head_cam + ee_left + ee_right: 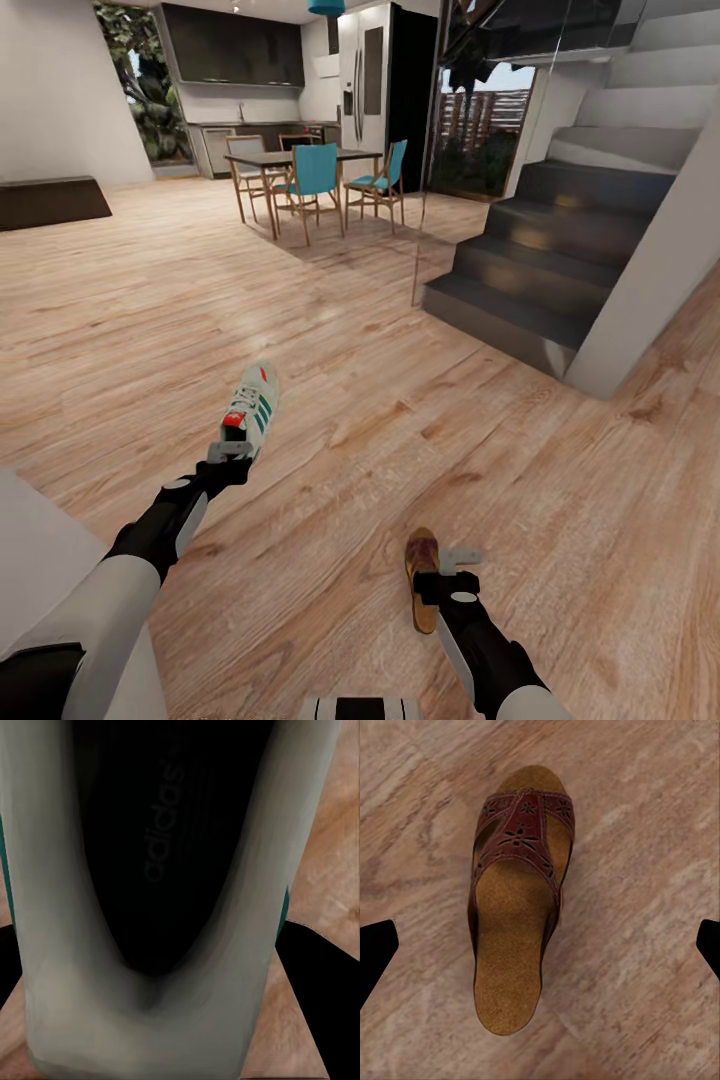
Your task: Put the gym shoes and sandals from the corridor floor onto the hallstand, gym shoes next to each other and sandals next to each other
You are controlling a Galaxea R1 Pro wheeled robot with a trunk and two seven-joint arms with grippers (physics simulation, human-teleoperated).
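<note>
My left gripper (232, 450) is shut on the heel end of a gym shoe (254, 402), cream-white with green stripes and a red tongue tag, its toe pointing away from me. The left wrist view looks into that gym shoe (157, 855) from close up, with dark fingers (319, 979) on both sides of the heel. A brown sandal (421, 560) lies on the corridor floor (400, 400) at lower centre. My right gripper (447, 572) hangs open over this sandal (514, 907), its fingertips (375, 952) wide apart and clear of it. I cannot tell whether the pale grey surface (35, 545) at lower left is the hallstand.
Dark stairs (545, 260) rise at the right beside a white wall block (655, 290), with a thin glass panel edge (418, 230) in front. A dining table with teal chairs (315, 175) stands far back. Wood flooring stretches wide across the middle.
</note>
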